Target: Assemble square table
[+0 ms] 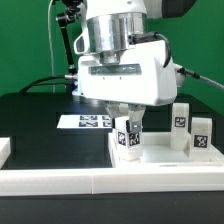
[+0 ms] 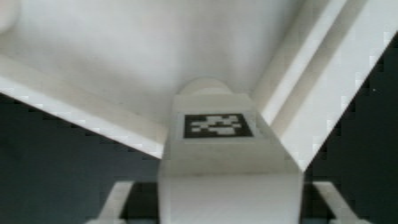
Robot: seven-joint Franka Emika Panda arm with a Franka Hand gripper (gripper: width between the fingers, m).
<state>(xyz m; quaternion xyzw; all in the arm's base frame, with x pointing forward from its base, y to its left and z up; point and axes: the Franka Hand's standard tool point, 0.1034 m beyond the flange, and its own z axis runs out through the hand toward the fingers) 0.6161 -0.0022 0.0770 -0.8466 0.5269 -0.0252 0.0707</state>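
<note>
My gripper (image 1: 128, 128) is shut on a short white leg (image 1: 128, 138) with a black-and-white tag and holds it upright at the corner of the white square tabletop (image 1: 165, 157) towards the exterior view's left. In the wrist view the leg (image 2: 217, 125) fills the middle between my two fingers (image 2: 125, 200), with the tabletop's raised rim (image 2: 302, 90) beneath it. Whether the leg touches the tabletop is hidden. Two more tagged legs (image 1: 181, 118) (image 1: 201, 135) stand on the tabletop at the exterior view's right.
The marker board (image 1: 85, 122) lies on the black table behind my gripper. A long white border wall (image 1: 90, 182) runs along the front edge. Cables and a stand are at the back.
</note>
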